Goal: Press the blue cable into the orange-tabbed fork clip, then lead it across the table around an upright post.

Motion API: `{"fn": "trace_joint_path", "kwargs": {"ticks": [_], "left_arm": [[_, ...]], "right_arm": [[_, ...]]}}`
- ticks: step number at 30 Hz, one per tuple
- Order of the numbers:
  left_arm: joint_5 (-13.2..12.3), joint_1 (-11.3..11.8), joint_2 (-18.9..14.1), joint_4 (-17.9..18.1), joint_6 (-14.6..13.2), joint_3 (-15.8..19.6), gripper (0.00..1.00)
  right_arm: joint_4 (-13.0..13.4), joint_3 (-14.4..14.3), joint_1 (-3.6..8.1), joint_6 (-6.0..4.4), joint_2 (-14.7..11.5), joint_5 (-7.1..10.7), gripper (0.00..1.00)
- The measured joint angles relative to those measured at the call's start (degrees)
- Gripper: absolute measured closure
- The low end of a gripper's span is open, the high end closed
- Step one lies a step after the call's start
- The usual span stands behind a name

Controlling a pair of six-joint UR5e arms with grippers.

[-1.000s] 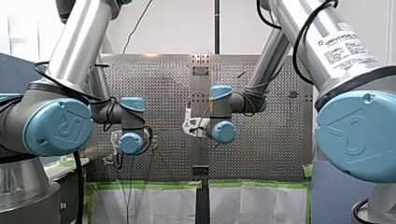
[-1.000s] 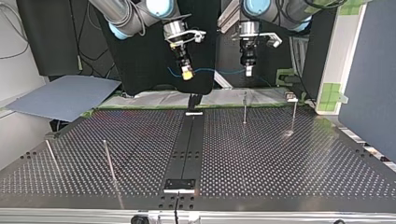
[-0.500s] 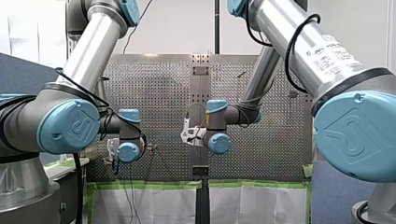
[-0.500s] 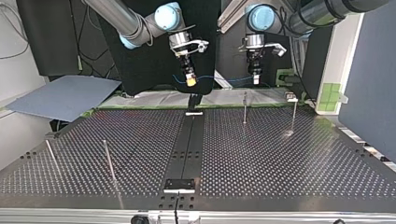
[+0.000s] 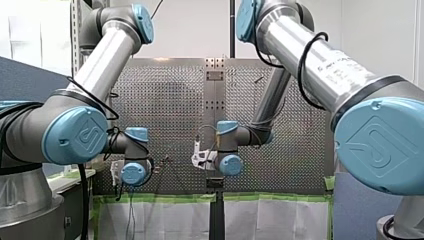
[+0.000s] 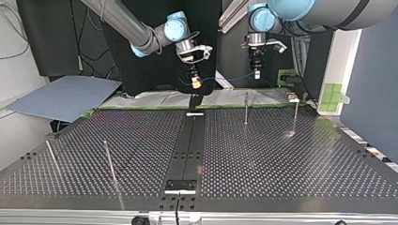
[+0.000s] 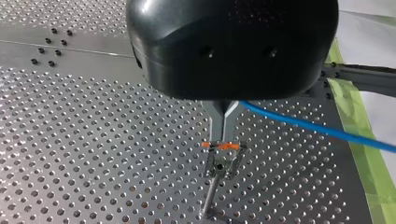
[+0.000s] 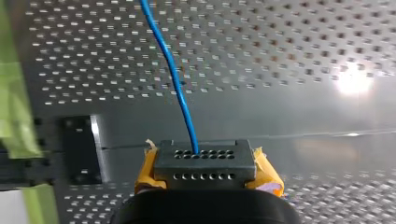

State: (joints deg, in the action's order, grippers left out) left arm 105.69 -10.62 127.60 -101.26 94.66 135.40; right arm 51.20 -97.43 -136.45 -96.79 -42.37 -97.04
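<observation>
The blue cable point(image 6: 225, 78) hangs slack between my two grippers above the table's far edge. My left gripper point(image 7: 223, 135) is shut on the blue cable point(image 7: 308, 127), which trails away to one side of its metal fingers. Just below the fingertips stands the orange-tabbed fork clip point(image 7: 223, 154) on a thin stalk. In the top view my left gripper point(image 6: 256, 73) hangs at the right of centre. My right gripper point(image 6: 196, 83), with yellow pads, is shut on the cable point(image 8: 170, 70), which runs straight ahead from its pads point(image 8: 266, 175).
Thin upright posts stand on the perforated table point(image 6: 281, 164): two at the top view's far right point(image 6: 246, 108) point(image 6: 295, 115), two at its near left point(image 6: 109, 161) point(image 6: 52, 159). A black strip point(image 6: 187, 145) runs down the middle. Green tape point(image 7: 369, 154) edges the table.
Both arms have come down toward the table's far edge with the cable between them. My right gripper has also shifted toward the top view's right.
</observation>
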Motion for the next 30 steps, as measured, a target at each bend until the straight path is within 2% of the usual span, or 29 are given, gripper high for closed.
{"fn": "trace_joint_path", "kwargs": {"ticks": [5, 12, 16, 23, 30], "left_arm": [[-1.6, 0.92, 0.07, -0.18, 0.98, -1.09, 1.0], [-3.3, 2.16, 0.87, -0.91, 2.17, -2.67, 1.0], [-3.67, 2.61, 2.56, -2.36, 1.91, -4.31, 1.0], [-3.37, 2.96, 6.36, -4.47, 3.68, -7.84, 1.0], [-3.06, 3.56, 7.13, -4.74, 3.49, -8.84, 1.0]], "right_arm": [[-1.62, 2.28, 0.06, -0.1, 2.81, 0.17, 1.0], [-2.37, 4.57, 0.27, -0.59, 6.09, 1.14, 1.0], [-2.59, 5.38, 0.61, -0.8, 6.6, 1.61, 1.0], [-3.28, 6.44, 1.74, -0.87, 6.71, 2.23, 1.0], [-3.45, 6.95, 2.33, -0.82, 6.77, 2.83, 1.0]]}}
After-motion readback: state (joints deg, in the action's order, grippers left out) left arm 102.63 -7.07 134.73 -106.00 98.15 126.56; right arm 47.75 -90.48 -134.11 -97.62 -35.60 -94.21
